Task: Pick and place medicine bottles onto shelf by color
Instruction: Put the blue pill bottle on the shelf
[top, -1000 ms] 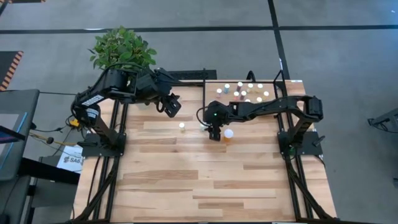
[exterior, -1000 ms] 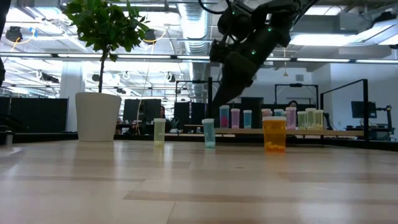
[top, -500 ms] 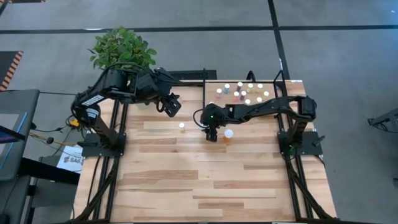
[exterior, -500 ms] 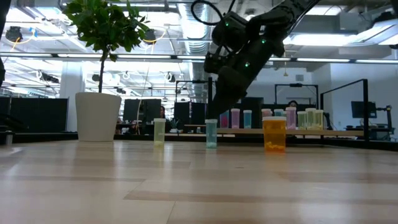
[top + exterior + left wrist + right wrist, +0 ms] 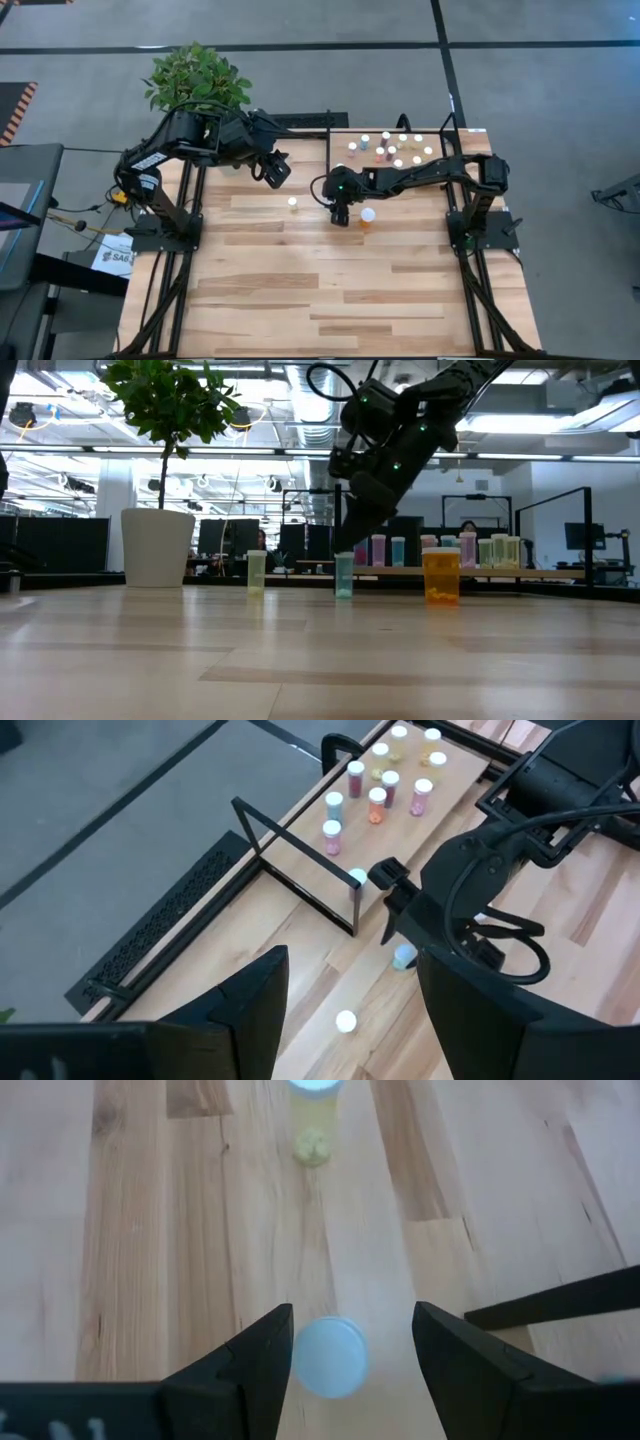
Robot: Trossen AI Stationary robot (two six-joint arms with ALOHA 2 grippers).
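I have the right gripper [image 5: 345,1350] low over the tabletop [image 5: 300,290], its fingers spread on either side of a small teal bottle [image 5: 344,575]; I see gaps at the cap, so nothing is clamped. That bottle stands upright just outside the shelf [image 5: 440,135] corner. A yellow bottle [image 5: 256,572] stands apart from it, holding pale contents. The large orange bottle [image 5: 441,576] has orange pills at its base. Several small bottles stand on the shelf. The left gripper [image 5: 277,170] hangs open near the plant [image 5: 195,78], empty.
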